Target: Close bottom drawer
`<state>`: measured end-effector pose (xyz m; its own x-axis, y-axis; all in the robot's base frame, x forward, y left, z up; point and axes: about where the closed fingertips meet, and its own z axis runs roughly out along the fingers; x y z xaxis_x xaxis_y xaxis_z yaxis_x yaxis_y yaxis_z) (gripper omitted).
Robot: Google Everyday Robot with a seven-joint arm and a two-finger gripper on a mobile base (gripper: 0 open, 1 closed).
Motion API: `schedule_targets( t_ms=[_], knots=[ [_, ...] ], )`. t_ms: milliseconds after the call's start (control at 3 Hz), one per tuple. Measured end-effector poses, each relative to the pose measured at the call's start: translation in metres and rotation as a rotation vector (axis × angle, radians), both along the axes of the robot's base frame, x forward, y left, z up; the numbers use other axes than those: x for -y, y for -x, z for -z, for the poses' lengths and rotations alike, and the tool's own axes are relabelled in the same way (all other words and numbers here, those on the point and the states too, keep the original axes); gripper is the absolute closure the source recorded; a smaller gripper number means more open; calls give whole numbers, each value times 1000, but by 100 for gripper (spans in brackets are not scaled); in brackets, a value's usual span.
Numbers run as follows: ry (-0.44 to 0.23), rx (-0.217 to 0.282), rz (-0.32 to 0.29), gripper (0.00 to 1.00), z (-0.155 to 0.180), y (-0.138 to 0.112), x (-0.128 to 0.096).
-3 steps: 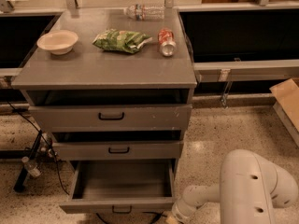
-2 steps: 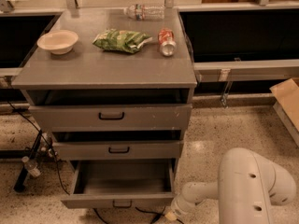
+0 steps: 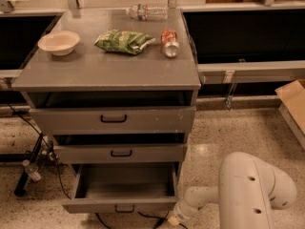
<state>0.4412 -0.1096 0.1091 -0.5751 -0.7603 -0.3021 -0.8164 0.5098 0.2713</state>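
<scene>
The table (image 3: 109,73) is a grey metal unit with a flat, matte top and three drawers stacked below it.

Items on the top:
- A shallow round bowl (image 3: 59,42), pale cream, at the left. It looks empty.
- A crumpled green bag (image 3: 125,41) with a glossy film surface, at the centre.
- A cylindrical can (image 3: 169,43), red and silver, lying on its side just right of the bag.
- A clear plastic bottle (image 3: 147,11), lying on its side at the rear edge.

Drawers:
- The top drawer (image 3: 143,120) has the tallest front panel, scuffed, with a black bar handle.
- The middle drawer (image 3: 86,154) has a lower front panel with the same type of handle.
- The bottom drawer (image 3: 125,187) is the lowest of the three and stands pulled well out towards the camera. It is a plain grey rectangular box, and its smooth floor and side walls are exposed. The shallow front panel carries a small handle near the lower picture edge.

The white, rounded arm (image 3: 248,190) enters from the lower right. The gripper (image 3: 172,219) is at the right front corner of the bottom drawer, close to the front panel. Whether the gripper is spread or pressed together cannot be told.

The floor (image 3: 228,132) is speckled terrazzo. A cardboard box (image 3: 291,104) sits at the right edge, and black cables (image 3: 43,151) lie at the left of the table.
</scene>
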Motion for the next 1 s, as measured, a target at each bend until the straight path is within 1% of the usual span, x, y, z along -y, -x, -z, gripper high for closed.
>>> schedule_targets(
  t_ms=[333, 667, 1000],
  knots=[
    [0, 19, 10, 100, -1, -15, -7],
    [3, 36, 8, 100, -4, -31, -13],
    [8, 67, 4, 100, -12, -59, -22]
  ],
)
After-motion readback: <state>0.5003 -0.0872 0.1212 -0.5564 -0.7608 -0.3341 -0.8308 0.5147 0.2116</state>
